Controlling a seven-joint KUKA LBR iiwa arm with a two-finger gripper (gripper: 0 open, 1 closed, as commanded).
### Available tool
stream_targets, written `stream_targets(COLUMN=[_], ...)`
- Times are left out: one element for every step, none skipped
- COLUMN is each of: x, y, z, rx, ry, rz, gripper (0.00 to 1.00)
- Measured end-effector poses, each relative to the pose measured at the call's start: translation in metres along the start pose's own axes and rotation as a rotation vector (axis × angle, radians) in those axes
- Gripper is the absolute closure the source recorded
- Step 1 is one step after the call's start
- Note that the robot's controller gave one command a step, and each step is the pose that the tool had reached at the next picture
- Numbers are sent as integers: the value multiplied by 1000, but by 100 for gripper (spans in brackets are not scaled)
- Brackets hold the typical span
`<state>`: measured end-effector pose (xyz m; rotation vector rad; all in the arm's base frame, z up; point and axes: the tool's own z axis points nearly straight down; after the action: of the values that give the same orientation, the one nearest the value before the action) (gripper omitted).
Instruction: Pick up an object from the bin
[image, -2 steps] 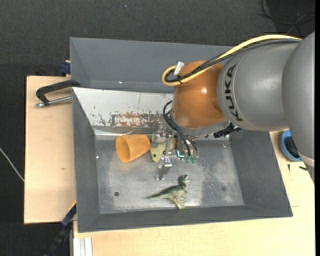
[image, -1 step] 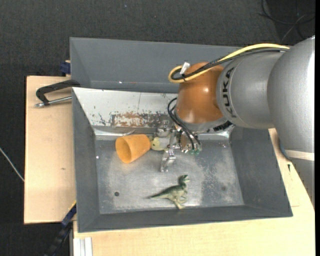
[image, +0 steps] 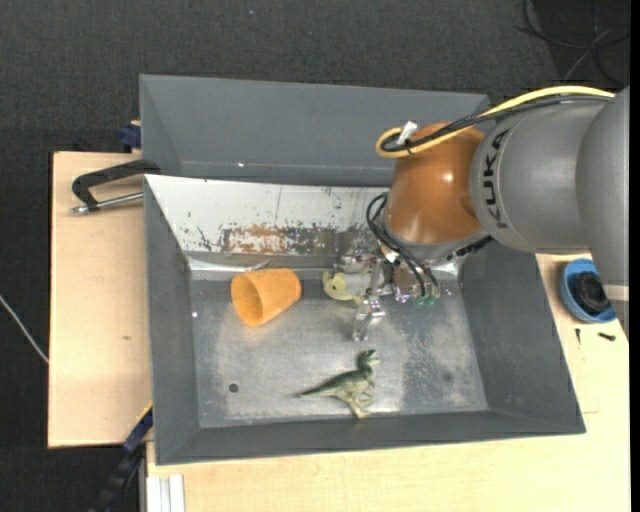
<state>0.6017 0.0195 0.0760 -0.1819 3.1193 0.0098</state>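
Note:
My gripper (image: 368, 322) hangs below the orange wrist cover, in the middle of the bin toward the back. Its tip points down at bare bin floor, with nothing visible between its fingers. A green toy dinosaur (image: 347, 384) lies just in front of it, near the bin's front wall. A small pale yellow thing (image: 337, 286) sits right behind and left of the gripper, partly hidden by it. Farther left, an orange cup (image: 265, 296) lies on its side.
The arm comes in from the right and covers the bin's back right corner. Bare floor stretches along the left side and the front right of the bin.

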Motion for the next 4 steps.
stream_targets(x=[0,0,-3,-7], y=[-42,-26,-25,-26], z=[1,1,-3,-7], rx=[1,4,5,5], ry=[1,3,5,-12], rz=[127,323,321,323], gripper=[0,0,0,100])
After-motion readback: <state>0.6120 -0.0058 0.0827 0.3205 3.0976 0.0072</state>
